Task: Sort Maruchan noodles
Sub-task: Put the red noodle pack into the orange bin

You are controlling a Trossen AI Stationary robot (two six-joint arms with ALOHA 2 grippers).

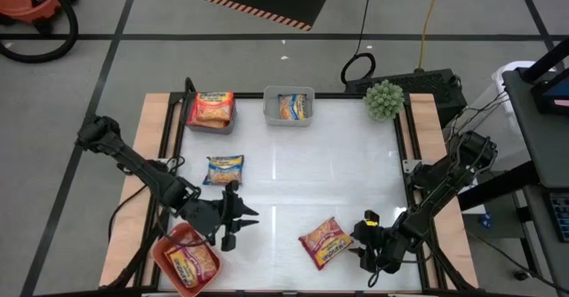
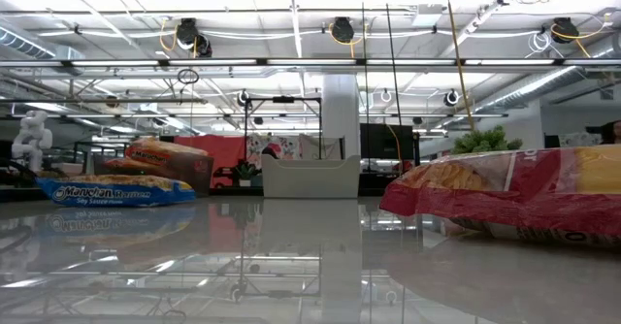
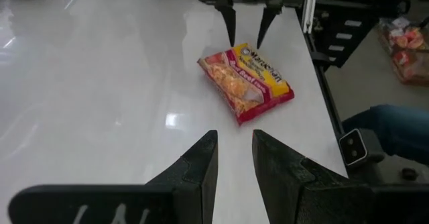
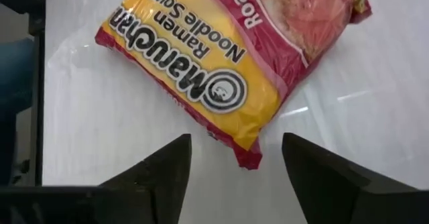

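Note:
A red-and-yellow Maruchan packet lies flat near the table's near edge, also seen in the low view. My right gripper is open just right of it. In the right wrist view its fingers stand either side of the packet's yellow end without touching. My left gripper is mostly closed over bare table left of the packet; its fingers touch nothing. A blue packet lies flat on the left. More packets sit in the salmon-red bin, grey bin and clear bin.
A small green plant stands at the far right corner. The two far bins sit along the far edge, the salmon-red bin at the near left corner. Bare white table lies in the middle. A person's blue sleeve shows beyond the table's near edge.

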